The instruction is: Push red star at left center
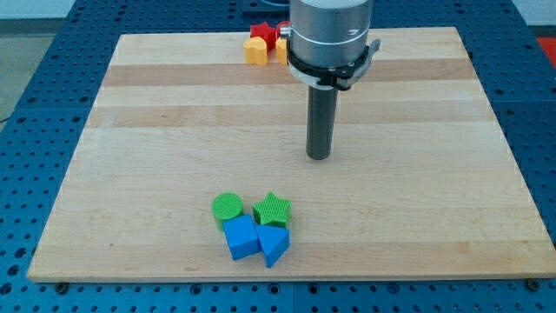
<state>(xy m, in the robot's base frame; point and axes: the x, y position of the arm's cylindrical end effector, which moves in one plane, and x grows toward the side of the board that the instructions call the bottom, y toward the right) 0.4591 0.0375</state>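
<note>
A red block (262, 34), its star shape hard to make out, sits at the view's top edge of the wooden board (156, 130), just left of the arm. A yellow block (255, 50) lies right in front of it, and another yellow block (282, 49) shows at the arm's edge. My tip (319, 156) rests on the board near the centre, well below and to the right of the red block, touching no block.
Near the view's bottom a cluster holds a green cylinder (227, 207), a green star (272, 209), a blue cube (241, 236) and a blue triangular block (274, 245). The arm's grey body (330, 35) hides part of the top cluster.
</note>
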